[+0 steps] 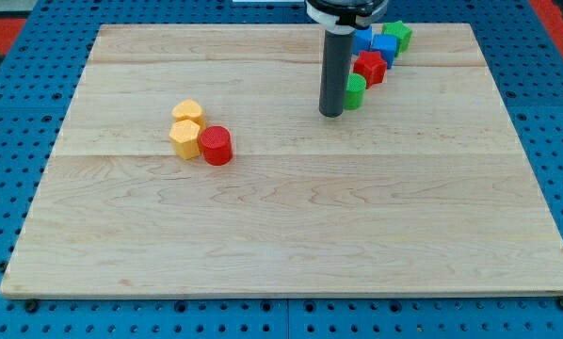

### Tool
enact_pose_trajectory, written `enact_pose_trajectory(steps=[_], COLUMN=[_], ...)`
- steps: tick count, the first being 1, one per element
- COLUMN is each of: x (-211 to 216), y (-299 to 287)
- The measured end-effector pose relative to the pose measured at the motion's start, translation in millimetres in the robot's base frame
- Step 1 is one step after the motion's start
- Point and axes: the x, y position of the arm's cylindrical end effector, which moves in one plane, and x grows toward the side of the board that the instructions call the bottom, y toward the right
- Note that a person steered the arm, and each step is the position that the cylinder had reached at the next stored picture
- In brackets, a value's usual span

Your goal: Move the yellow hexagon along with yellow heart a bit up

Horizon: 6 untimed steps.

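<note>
A yellow hexagon [184, 137] lies left of the board's middle. A yellow heart [188, 113] touches it on the side toward the view's top. A red cylinder [216, 145] touches the hexagon on its right. My tip [331, 113] rests on the board well to the right of these three, apart from them, toward the view's top. A small green block [355, 91] sits right beside my rod on its right.
Toward the view's top right lies a diagonal row of blocks: a red block [370, 67], two blue blocks [383, 47] [361, 39] and a green block [398, 35]. The wooden board [291, 235] lies on a blue pegboard table.
</note>
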Motion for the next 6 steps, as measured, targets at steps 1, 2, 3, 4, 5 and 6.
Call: enact_pose_trajectory(steps=[1,2,3,4,5,6], x=[-37,-55,12,78,95,54], y=[17,51,9,-77,-152,-201])
